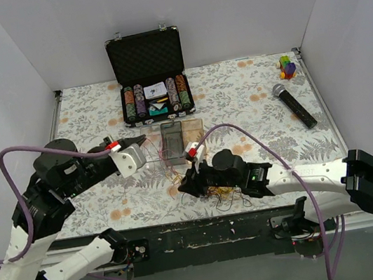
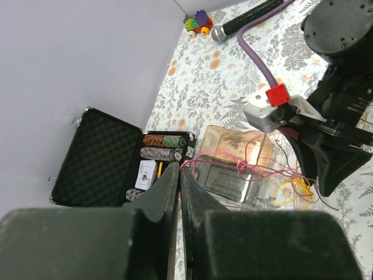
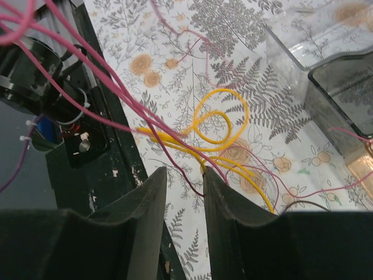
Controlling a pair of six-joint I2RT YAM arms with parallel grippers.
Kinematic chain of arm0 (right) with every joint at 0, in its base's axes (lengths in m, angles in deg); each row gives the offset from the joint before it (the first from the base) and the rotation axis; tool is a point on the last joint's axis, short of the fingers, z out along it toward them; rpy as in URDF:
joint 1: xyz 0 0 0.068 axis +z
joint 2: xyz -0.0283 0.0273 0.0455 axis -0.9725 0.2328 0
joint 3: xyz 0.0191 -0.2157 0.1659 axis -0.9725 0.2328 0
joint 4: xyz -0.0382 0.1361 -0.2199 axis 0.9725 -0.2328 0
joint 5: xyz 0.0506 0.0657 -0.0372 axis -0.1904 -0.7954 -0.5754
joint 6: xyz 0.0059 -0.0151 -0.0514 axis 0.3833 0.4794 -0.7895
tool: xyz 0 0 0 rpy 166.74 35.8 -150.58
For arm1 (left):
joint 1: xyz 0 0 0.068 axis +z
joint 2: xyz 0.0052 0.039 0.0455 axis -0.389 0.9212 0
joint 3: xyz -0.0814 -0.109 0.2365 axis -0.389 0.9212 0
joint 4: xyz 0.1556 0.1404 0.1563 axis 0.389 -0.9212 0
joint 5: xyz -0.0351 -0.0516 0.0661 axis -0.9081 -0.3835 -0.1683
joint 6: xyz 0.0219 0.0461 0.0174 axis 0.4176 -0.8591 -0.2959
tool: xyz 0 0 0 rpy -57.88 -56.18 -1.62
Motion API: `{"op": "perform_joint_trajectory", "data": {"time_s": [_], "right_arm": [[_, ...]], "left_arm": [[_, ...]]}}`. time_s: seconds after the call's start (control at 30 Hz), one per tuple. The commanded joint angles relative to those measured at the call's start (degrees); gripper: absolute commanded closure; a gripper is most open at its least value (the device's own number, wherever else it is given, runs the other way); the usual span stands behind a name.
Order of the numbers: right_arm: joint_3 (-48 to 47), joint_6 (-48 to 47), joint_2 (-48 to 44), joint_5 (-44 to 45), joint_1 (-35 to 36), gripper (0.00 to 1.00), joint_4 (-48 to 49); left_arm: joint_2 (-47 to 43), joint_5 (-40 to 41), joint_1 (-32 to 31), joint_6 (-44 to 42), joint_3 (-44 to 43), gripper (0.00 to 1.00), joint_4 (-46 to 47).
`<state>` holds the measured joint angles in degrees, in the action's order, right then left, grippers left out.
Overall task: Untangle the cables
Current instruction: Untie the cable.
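The cables [image 1: 218,193] are a clump of thin pink, yellow and dark wires on the floral table, near its front edge. My left gripper [image 1: 143,147] is shut, and a pink cable [image 2: 242,166] runs taut from its fingertips [image 2: 175,175] to a small knot over the clear box. My right gripper [image 1: 183,186] hovers low over the clump with its jaws open. In the right wrist view the yellow loops [image 3: 225,90] lie just past the right gripper [image 3: 185,175]. A dark red strand dips loosely between its fingers.
A clear plastic box [image 1: 172,139] stands between the two grippers. Behind it is an open black case of poker chips [image 1: 151,74]. A microphone [image 1: 294,105] and a small colourful toy [image 1: 288,66] lie at the back right. White walls enclose the table.
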<state>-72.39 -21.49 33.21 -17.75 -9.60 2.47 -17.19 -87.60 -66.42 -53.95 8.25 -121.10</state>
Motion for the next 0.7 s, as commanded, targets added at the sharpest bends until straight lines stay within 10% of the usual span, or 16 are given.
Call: {"op": "perform_joint_trajectory", "data": {"time_s": [0.0, 0.17, 0.4, 0.67], "right_arm": [[3.0, -0.5, -0.1, 1.9, 0.3, 0.61, 2.4], [3.4, -0.1, 1.6, 4.9, 0.3, 0.65, 3.3], [5.0, 3.3, -0.3, 15.2, 0.3, 0.99, -5.9], [16.7, 17.7, -10.0, 24.1, -0.2, 0.99, -16.7]], "left_arm": [[-0.4, 2.4, 0.3, -1.8, -4.1, 1.00, -1.6], [0.1, 3.3, 0.3, -1.3, -7.4, 1.00, -3.5], [-0.3, 6.7, 0.3, -4.1, -10.0, 1.00, -5.3], [-1.6, 11.2, 0.3, -9.4, -12.0, 1.00, -5.8]]}}
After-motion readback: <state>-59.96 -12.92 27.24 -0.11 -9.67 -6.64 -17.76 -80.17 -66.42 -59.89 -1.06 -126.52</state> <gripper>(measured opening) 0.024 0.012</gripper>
